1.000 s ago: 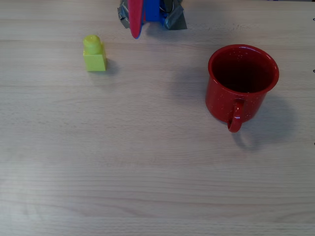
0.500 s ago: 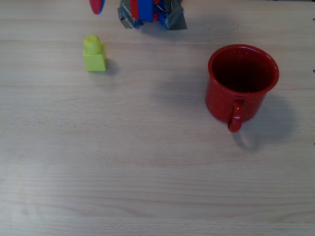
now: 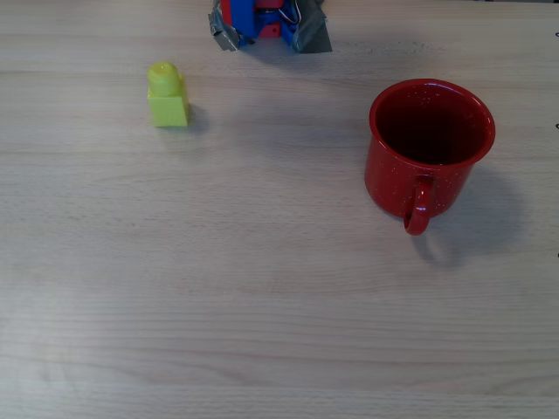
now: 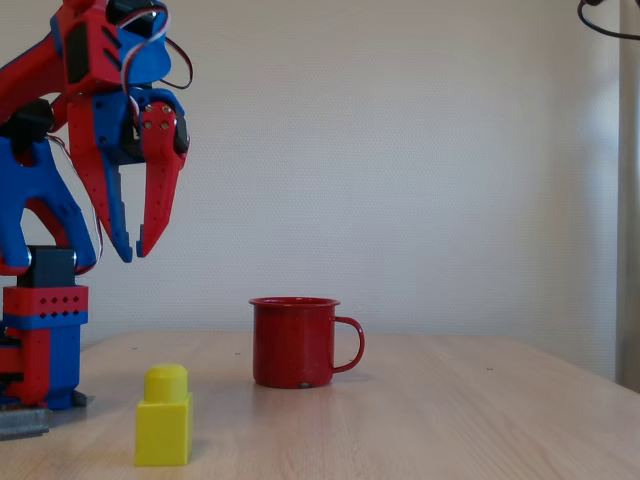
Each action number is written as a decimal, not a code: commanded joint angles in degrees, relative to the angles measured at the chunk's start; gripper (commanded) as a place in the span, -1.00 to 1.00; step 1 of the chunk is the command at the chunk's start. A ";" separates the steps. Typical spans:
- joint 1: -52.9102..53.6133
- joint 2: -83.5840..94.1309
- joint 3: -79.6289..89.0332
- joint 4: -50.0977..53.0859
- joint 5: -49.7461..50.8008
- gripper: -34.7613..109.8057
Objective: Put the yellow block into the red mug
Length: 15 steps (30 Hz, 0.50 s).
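Observation:
The yellow block [image 3: 168, 96] stands upright on the wooden table, stud on top, at the upper left of the overhead view and in the foreground of the fixed view [image 4: 164, 418]. The red mug [image 3: 430, 148] stands upright at the right with nothing in it, its handle toward the bottom edge; in the fixed view it is the red mug [image 4: 295, 342] further back. My gripper [image 4: 134, 255] hangs high above the table, pointing down, a little left of the block in that view. Its tips nearly meet and hold nothing.
The red and blue arm base [image 3: 266, 22] is fixed with grey tape at the table's far edge, between block and mug. Bare wood [image 3: 262, 288] stretches across the near half of the table. A plain wall stands behind.
The red finger that showed at the top of the overhead view swung left and left that picture. Block and mug have not moved.

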 commanded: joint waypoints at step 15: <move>3.43 3.34 14.41 -7.47 -0.97 -0.15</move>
